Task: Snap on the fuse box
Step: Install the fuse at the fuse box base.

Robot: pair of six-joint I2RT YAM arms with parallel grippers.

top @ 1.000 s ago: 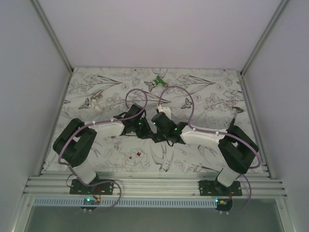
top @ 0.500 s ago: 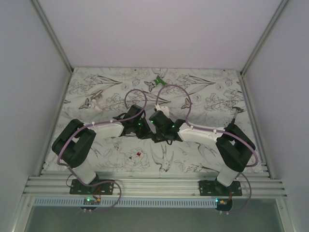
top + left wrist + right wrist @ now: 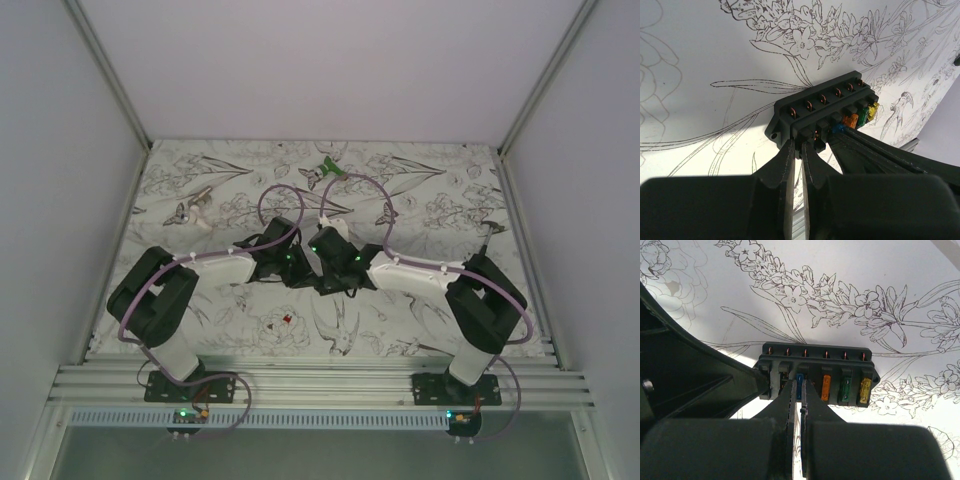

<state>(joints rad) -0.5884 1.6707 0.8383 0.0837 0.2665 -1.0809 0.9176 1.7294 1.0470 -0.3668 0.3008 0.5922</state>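
Note:
The fuse box [image 3: 820, 107] is a black oblong block lying on the flower-print mat, with a row of slots holding blue, orange, green and yellow fuses. My left gripper [image 3: 799, 147] is shut on the rim at the box's end. In the right wrist view the fuse box [image 3: 815, 362] lies crosswise, and my right gripper [image 3: 800, 390] is shut on the blue fuse [image 3: 799, 380] in its slot. From above, both grippers meet at mid-table and hide the box.
A green-and-white gadget [image 3: 328, 168] lies at the back centre of the mat. A tiny red fuse [image 3: 287, 318] sits near the front, between the arms. A small pale object [image 3: 200, 207] lies at the left. Grey walls close in both sides.
The right arm's wrist has shifted slightly left and forward over the box. The left arm has held its place, its jaws closing a touch.

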